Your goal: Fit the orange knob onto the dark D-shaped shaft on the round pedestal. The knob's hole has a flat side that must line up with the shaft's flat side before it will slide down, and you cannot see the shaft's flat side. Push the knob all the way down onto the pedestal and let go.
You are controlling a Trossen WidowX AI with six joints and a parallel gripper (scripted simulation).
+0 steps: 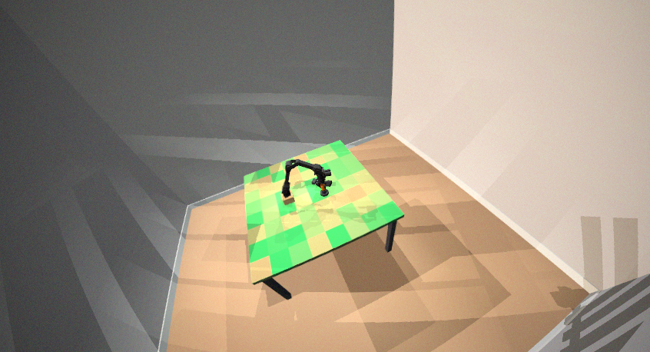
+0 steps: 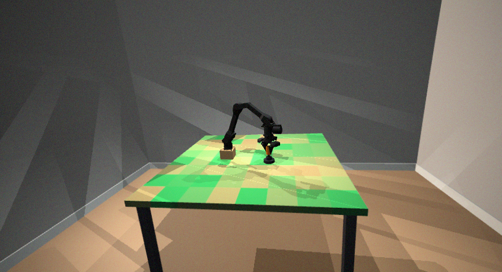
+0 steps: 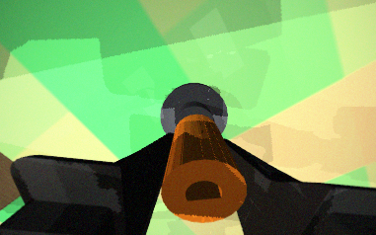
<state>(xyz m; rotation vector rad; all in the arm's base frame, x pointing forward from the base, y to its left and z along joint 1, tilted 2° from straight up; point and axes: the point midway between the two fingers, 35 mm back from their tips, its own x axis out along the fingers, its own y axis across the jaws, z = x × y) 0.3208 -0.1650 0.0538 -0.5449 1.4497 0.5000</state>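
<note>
My gripper [image 3: 196, 140] [image 1: 323, 185] [image 2: 268, 149] is shut on the orange knob [image 3: 202, 165] [image 1: 322, 185] [image 2: 267, 150]. The knob is a ribbed orange cylinder and stands upright between the two black fingers. In the wrist view its near end shows a D-shaped hole with the flat side at the bottom. The round dark pedestal [image 3: 194, 100] [image 1: 323, 193] [image 2: 269, 160] sits on the table straight below the knob. The knob's far end covers the pedestal's middle, so the shaft is hidden. I cannot tell whether the knob touches the pedestal.
The table [image 1: 318, 240] [image 2: 245, 195] has a green and yellow chequered top. The arm's base stands on a small tan block [image 1: 286, 197] [image 2: 227, 152] to the left of the pedestal. Walls stand behind the table.
</note>
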